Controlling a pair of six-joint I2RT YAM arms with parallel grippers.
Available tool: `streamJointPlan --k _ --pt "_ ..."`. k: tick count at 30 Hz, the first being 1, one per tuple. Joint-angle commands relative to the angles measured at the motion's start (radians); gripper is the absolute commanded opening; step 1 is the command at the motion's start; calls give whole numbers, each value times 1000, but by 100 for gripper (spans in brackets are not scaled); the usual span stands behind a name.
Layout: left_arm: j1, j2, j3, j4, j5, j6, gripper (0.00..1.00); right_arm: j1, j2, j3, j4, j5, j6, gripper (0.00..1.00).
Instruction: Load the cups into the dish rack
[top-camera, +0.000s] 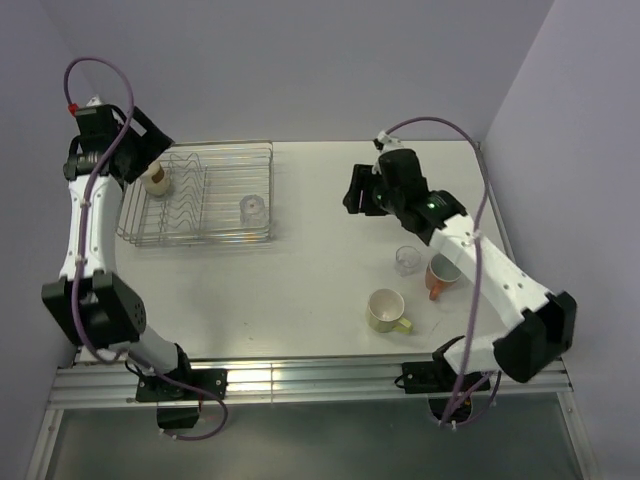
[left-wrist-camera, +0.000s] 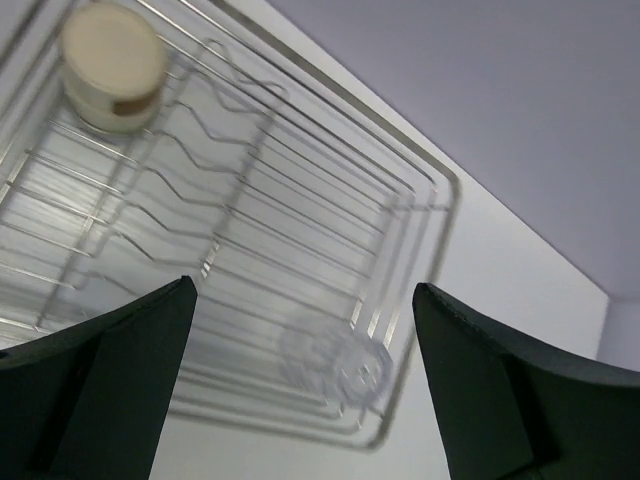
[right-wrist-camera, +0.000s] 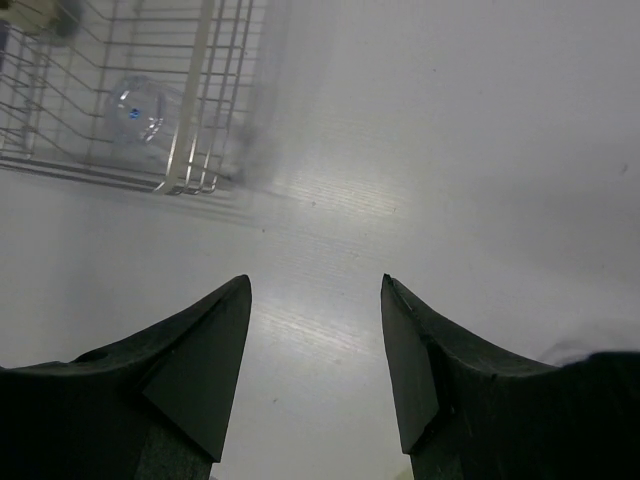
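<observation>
The silver wire dish rack (top-camera: 200, 225) stands at the back left. In it an upturned cream cup (top-camera: 155, 178) sits near the left end and a clear glass (top-camera: 254, 210) near the right end. My left gripper (top-camera: 153, 148) hovers open over the rack's left end; its wrist view shows the cup's pale base (left-wrist-camera: 112, 65) and the glass (left-wrist-camera: 335, 362) below the empty left gripper (left-wrist-camera: 303, 287). My right gripper (top-camera: 357, 190) is open and empty over bare table; the right gripper (right-wrist-camera: 315, 280) faces the rack (right-wrist-camera: 205, 90). On the table stand a clear glass (top-camera: 407, 260), an orange mug (top-camera: 440, 276) and a yellow-green mug (top-camera: 386, 310).
Purple walls close in the table at the back and on both sides. The right arm's forearm (top-camera: 470, 250) passes just beside the glass and the orange mug. The table's front rail (top-camera: 300, 380) runs along the near edge.
</observation>
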Motion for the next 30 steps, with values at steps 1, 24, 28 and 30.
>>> streamJointPlan --k 1,24,28,30 --pt "-89 -231 -99 41 26 22 97 42 -186 -16 -98 141 -8 62" --pt "-450 -638 -450 84 21 16 95 400 -361 -374 -327 352 271 59" --pt "-452 -650 -483 90 32 14 95 424 -350 -404 -333 349 296 59" --pt "-453 -655 -493 93 41 13 95 444 -346 -424 -335 350 306 58"
